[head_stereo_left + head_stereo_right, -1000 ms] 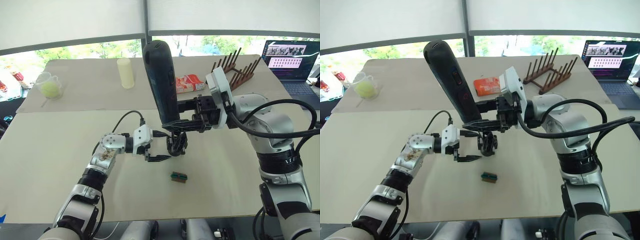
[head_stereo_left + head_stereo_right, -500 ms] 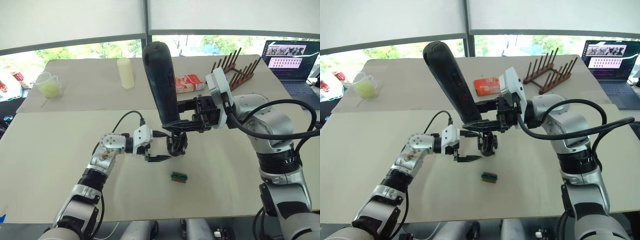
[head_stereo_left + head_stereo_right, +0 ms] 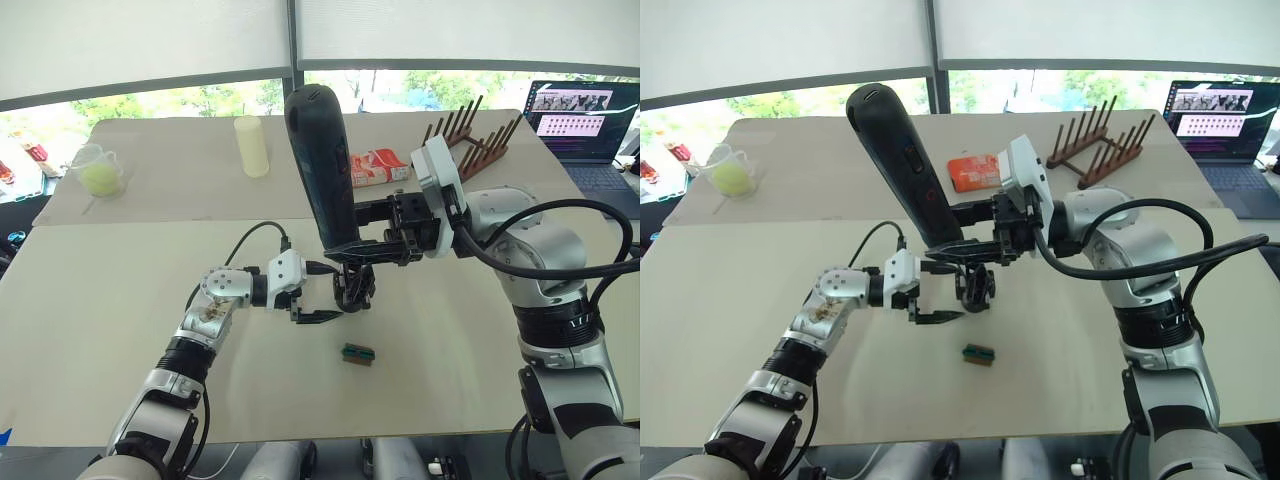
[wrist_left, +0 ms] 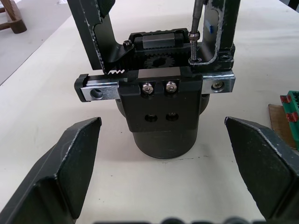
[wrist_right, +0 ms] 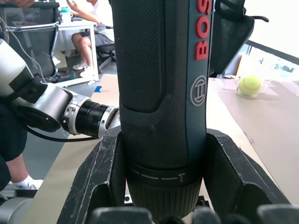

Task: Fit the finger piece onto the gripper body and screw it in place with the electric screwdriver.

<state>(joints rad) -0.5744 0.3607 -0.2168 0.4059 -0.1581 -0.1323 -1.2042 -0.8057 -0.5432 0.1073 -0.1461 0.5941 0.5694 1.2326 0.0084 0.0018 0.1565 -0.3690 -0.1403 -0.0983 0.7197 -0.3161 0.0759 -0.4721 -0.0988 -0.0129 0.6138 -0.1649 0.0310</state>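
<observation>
From the head views nothing has shifted in the last second: my right tool [image 3: 372,248] stays clamped on the electric screwdriver [image 3: 320,165] above the gripper body [image 3: 354,288] on the desk [image 3: 100,300]. Left wrist view: my left tool [image 4: 163,172] is wide open and empty, bit seated on a screw, so I judge driving continues.

Robotics lab or office workspace. Large beige-covered table [image 3: 120,300] beneath a window with white roller blinds [image 3: 140,45]; open laptop with lit screen [image 3: 588,120] at far corner. Right wrist view: seated person [image 5: 96,35] at white desk [image 5: 74,30], black office chairs.
</observation>
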